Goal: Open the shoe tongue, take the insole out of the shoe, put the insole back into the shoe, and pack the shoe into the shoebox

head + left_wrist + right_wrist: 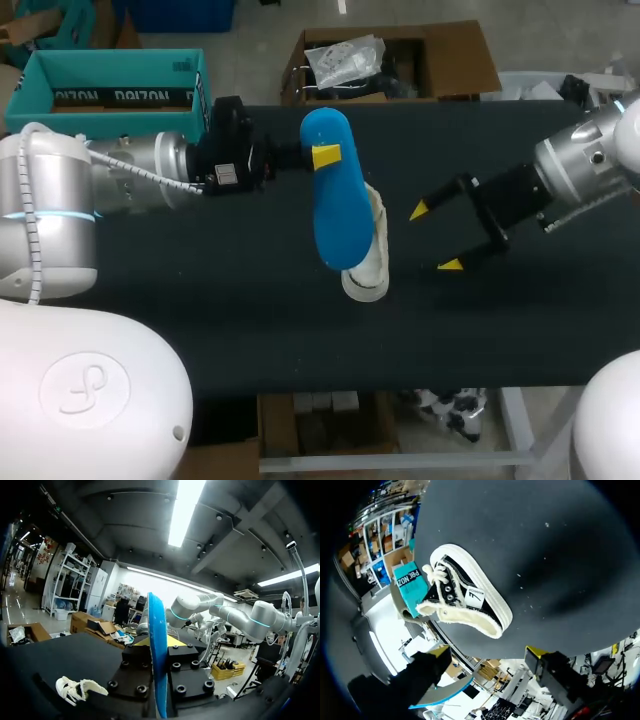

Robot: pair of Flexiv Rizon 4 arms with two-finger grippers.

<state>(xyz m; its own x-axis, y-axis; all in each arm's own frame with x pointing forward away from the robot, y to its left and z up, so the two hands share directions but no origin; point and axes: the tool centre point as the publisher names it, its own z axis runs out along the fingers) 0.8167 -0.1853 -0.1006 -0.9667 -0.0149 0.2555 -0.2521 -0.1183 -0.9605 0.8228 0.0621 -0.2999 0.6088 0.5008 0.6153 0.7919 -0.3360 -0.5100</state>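
Above the middle of the table (200, 300), the left gripper (322, 157) is clamped on the blue insole (332, 215), which stands edgewise between its 2 fingers, over the black shoe (465, 600). Just right of the shoe, the right gripper (435, 238) hangs wide open, holding nothing.

Room over the worktop (200, 320) from the shoe's (366, 282) six to nine o'clock; insole (330, 200) overhead, right pincer (435, 238) at three.
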